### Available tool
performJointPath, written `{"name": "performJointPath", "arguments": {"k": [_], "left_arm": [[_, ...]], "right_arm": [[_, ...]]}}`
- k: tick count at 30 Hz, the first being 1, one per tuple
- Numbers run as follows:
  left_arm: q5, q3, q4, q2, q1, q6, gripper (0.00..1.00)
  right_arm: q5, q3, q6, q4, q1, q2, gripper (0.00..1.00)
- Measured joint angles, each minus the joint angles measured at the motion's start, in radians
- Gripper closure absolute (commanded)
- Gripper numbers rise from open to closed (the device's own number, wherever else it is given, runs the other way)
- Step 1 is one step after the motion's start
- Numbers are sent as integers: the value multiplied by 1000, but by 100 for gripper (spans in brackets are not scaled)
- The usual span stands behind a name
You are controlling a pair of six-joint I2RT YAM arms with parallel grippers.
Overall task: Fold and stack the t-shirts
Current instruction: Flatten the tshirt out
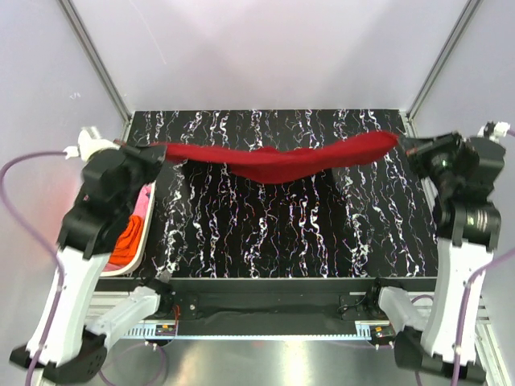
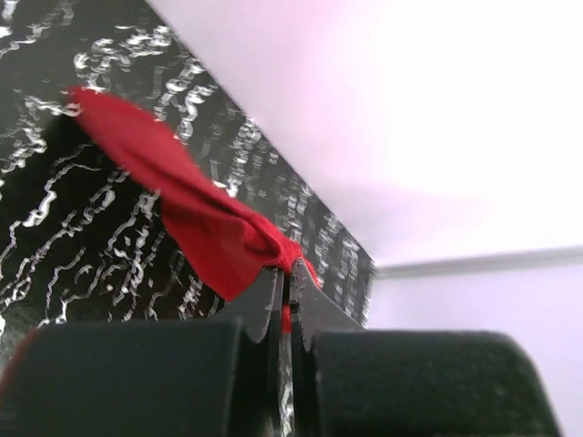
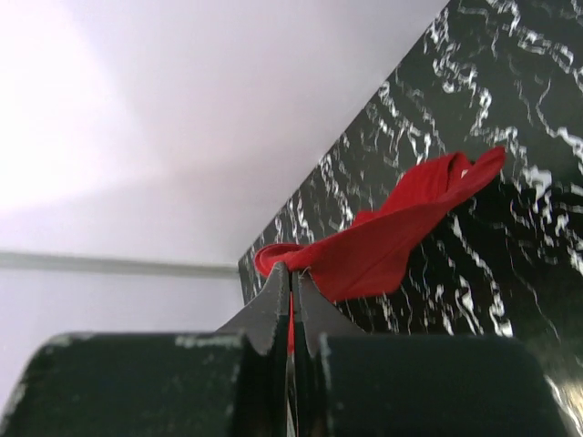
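A dark red cloth (image 1: 278, 161) hangs stretched in the air across the far half of the table, sagging in the middle. My left gripper (image 1: 161, 153) is shut on its left end, where red cloth (image 2: 219, 232) bunches between the jaws of the left gripper (image 2: 288, 273). My right gripper (image 1: 405, 145) is shut on the right end; the cloth (image 3: 383, 241) runs away from the right gripper (image 3: 293, 273) over the table. An orange t-shirt (image 1: 127, 241) and a pink one (image 1: 145, 201) lie in the basket, mostly hidden by my left arm.
The black marbled table (image 1: 282, 233) lies under the cloth. A white plastic basket (image 1: 138, 251) sits at the table's left edge beneath my left arm. Pale walls and metal frame posts (image 1: 96, 56) enclose the workspace.
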Motion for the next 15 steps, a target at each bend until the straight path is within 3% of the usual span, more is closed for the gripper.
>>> {"name": "performJointPath", "arguments": {"k": [8, 11, 15], "left_arm": [[133, -44, -36, -189, 0, 27, 100], [138, -18, -36, -125, 0, 55, 100], [126, 40, 33, 90, 7, 77, 100]], "right_arm": [[-51, 56, -25, -238, 0, -201, 100], [-43, 61, -22, -222, 0, -191, 100], [-19, 36, -1, -76, 0, -52, 100]]}}
